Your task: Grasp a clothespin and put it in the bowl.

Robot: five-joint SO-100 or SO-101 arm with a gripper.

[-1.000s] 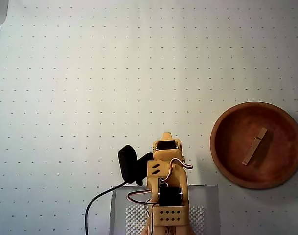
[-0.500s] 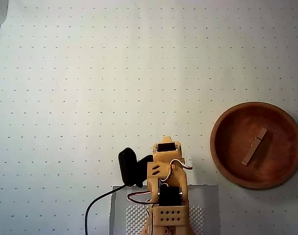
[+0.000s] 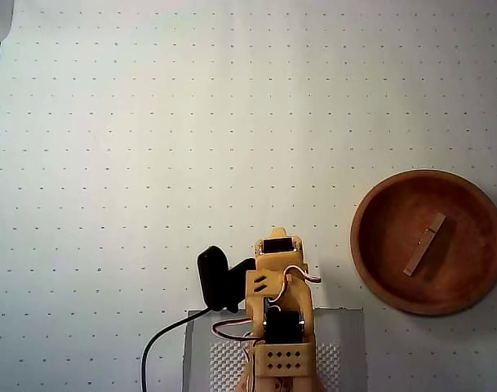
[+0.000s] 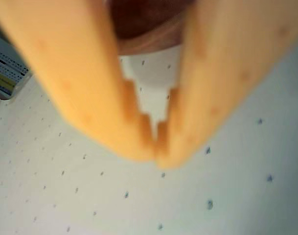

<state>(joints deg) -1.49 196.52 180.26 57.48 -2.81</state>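
Slim tan wooden clothespin point(image 3: 424, 244) lying at a slant inside round reddish-brown wooden bowl point(image 3: 370, 265), right of overhead view. Orange two-finger gripper point(image 4: 156, 147) folded near its base, jaws pressed together and empty above white dotted bench point(image 3: 191, 122); task apparently complete.

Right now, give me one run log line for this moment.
clothespin: lying in bowl | gripper: shut, empty | arm: folded back at base
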